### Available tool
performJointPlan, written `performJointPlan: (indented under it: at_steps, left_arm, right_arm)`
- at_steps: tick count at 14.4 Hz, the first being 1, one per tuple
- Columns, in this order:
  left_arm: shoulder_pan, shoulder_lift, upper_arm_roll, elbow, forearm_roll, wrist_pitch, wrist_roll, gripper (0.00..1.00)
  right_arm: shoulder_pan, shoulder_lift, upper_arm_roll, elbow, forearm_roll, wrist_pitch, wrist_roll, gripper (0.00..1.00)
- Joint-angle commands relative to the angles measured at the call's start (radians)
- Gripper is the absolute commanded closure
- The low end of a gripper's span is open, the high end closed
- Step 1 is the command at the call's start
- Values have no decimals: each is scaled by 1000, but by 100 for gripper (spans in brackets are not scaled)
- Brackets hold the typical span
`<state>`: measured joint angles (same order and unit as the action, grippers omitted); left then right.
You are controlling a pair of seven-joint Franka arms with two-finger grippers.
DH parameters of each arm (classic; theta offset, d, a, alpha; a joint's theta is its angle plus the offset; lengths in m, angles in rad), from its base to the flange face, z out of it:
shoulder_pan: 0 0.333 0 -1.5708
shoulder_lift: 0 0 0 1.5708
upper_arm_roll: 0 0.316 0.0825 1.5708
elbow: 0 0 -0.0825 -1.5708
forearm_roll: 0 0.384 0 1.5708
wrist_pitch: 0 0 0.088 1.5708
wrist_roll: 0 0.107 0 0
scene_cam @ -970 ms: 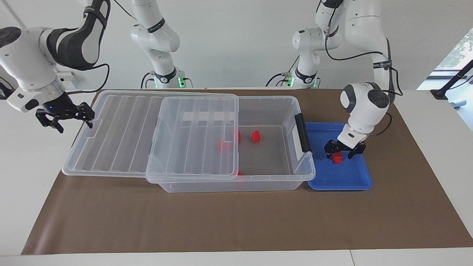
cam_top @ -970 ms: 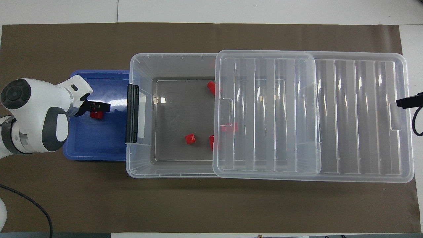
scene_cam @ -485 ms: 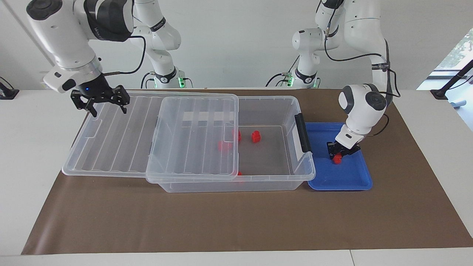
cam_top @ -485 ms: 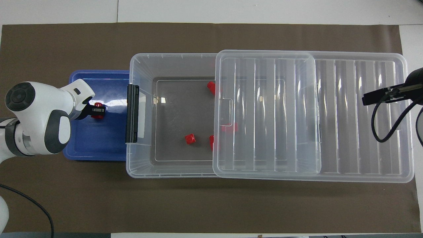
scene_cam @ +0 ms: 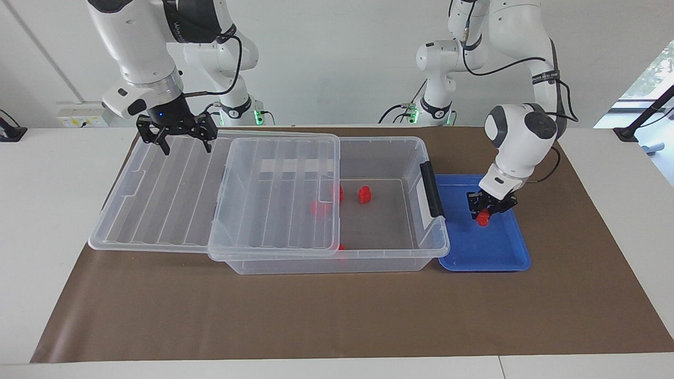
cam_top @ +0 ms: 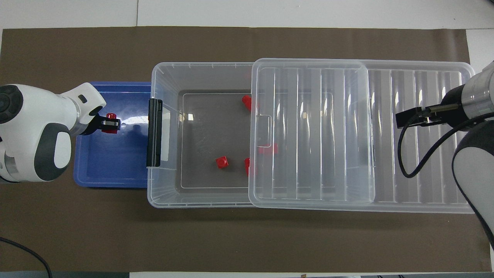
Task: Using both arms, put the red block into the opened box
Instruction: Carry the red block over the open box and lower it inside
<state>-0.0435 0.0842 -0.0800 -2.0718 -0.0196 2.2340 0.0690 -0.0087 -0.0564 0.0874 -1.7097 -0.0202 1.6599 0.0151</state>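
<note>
Blue tray (scene_cam: 500, 258) beside bin, on brown mat (scene_cam: 316, 316).

My left gripper (scene_cam: 492, 209) covers most of the block (scene_cam: 482, 220) it pinches over the tray (scene_cam: 495, 258); from overhead only slivers of the block's red show on either side of my fingers. Whether the block is clear of the tray floor I cannot tell. In the box (scene_cam: 379, 260), the lid (scene_cam: 274, 210) blurs two blocks lying under its edge: one (cam_top: 268, 149) shows only as a smear, another (cam_top: 247, 166) is half covered. A third (scene_cam: 341, 247) shows only as a red speck at the lid's rim. The overhead picture's edges cut off both my arms, and my right gripper's (cam_top: 410, 118) fingertips run together into one dark bar there.
</note>
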Motion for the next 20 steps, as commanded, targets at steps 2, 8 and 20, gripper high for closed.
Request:
performJointPlan:
  at_steps: [2,8,20]
  left_arm:
    - [-61,-12,5,205,15,-232,-93,100]
    - [-249,2,0,331,18,-303,-391,100]
    - [-415,236,2,254,108,39,-667,100]
  right_arm:
    - [-10,-8,2,-7,11,-11,8,0]
    - [-11,-10,2,-8,11,-9,8,0]
    - [-47,-16,-8,-27,11,3,-53,0]
